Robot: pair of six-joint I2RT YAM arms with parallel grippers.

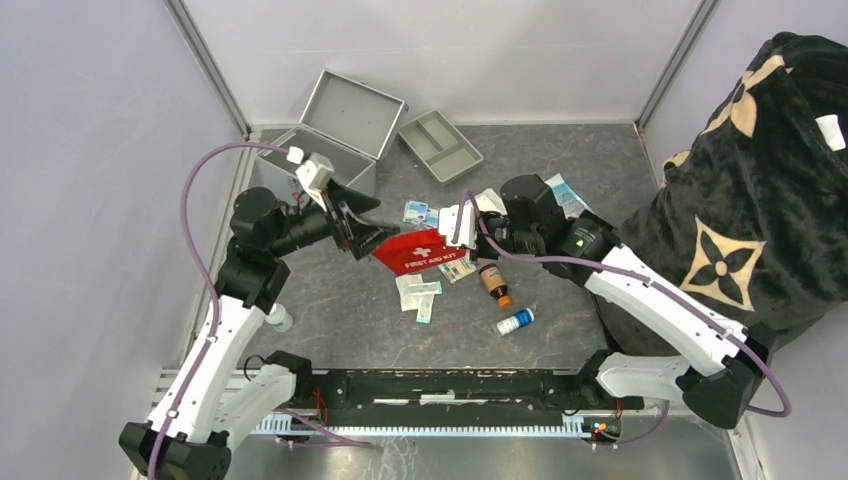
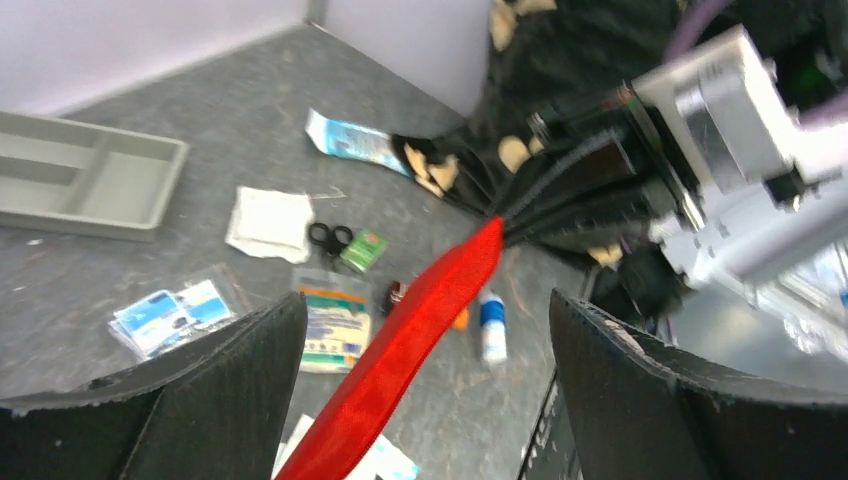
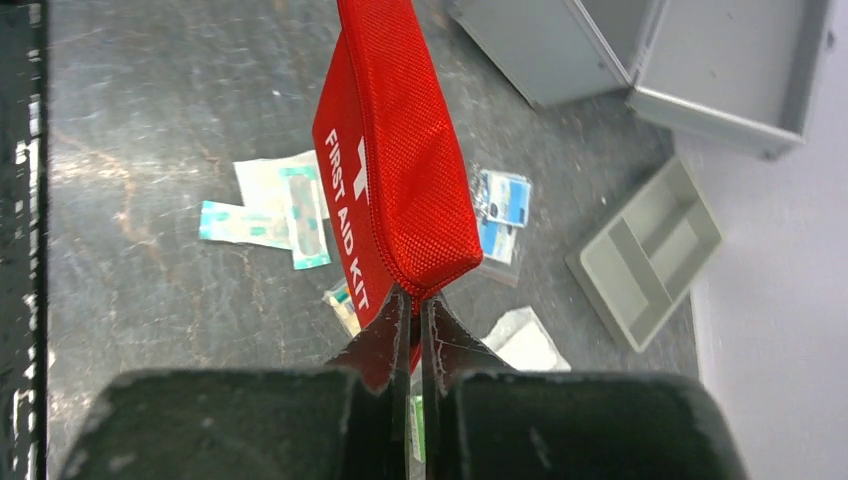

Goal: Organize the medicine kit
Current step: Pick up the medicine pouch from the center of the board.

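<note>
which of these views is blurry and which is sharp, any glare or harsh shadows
Left wrist view: soft all over, with the right gripper at the far end of the red pouch smeared. Right wrist view: crisp, the pouch's white lettering readable, only its own near fingers dark and soft. Top external view: sharp, evenly lit, faint shadows, no glare.

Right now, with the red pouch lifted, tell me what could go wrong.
1. The right gripper pinches the red pouch by one corner only; it may slip or twist.
2. The left gripper stands open around it; if the right lets go first, the pouch would likely fall onto the sachets.
</note>
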